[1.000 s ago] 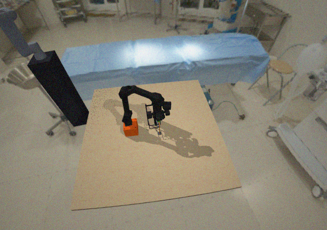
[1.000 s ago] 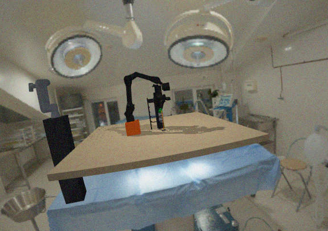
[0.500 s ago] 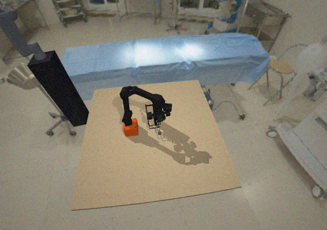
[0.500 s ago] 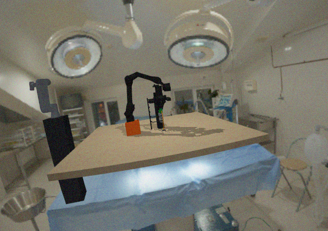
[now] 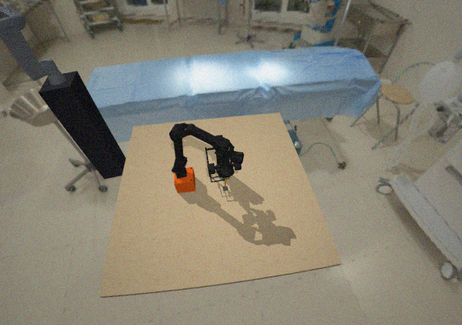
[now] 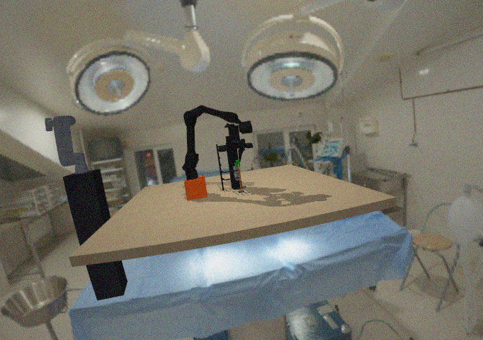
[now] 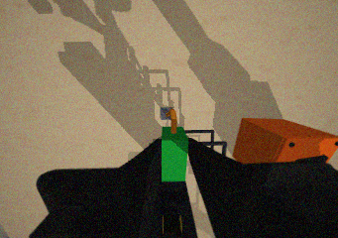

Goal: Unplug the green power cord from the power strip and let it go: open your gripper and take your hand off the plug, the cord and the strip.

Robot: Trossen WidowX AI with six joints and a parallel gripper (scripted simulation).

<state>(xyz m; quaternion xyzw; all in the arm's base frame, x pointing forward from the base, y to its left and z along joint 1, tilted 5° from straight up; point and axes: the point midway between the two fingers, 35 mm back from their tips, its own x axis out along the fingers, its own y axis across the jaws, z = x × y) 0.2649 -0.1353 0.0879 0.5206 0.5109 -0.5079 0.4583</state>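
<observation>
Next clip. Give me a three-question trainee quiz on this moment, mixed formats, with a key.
1. True or false: the gripper is shut on the green plug.
2. Multiple choice: what does the arm's base stand on? A) a blue sheet B) an orange block C) a steel bowl
3. Fill in: in the wrist view, the cord running from the plug's far end is ______ in colour.

Key: 1 true; 2 B; 3 orange
</observation>
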